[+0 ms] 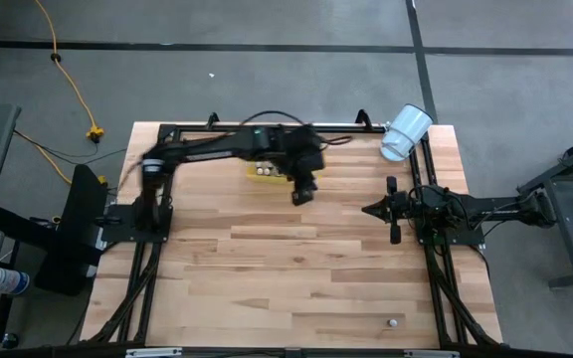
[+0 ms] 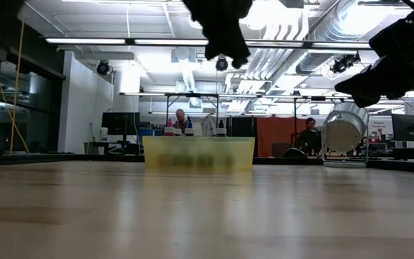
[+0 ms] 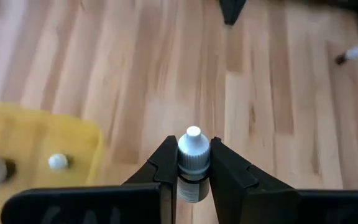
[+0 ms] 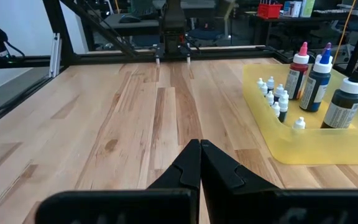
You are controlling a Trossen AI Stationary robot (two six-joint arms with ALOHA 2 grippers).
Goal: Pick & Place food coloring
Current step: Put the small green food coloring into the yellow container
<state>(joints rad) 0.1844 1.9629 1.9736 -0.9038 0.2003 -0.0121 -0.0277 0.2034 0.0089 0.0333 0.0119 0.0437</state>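
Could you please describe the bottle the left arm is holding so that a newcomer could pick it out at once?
Start at the yellow tray near the table's far edge. Just right of it hangs the left gripper, shut on a small bottle with a white cap. Unlike the bottles which stand in the tray, this one is held above the bare wood.

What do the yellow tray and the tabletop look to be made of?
Yellow tray: probably plastic, translucent with a slight sheen; the low view shows dark shapes through its wall. Tabletop: wood, seemingly butcher-block style, with joined pale strips, visible grain and a smooth, lightly glossy finish.
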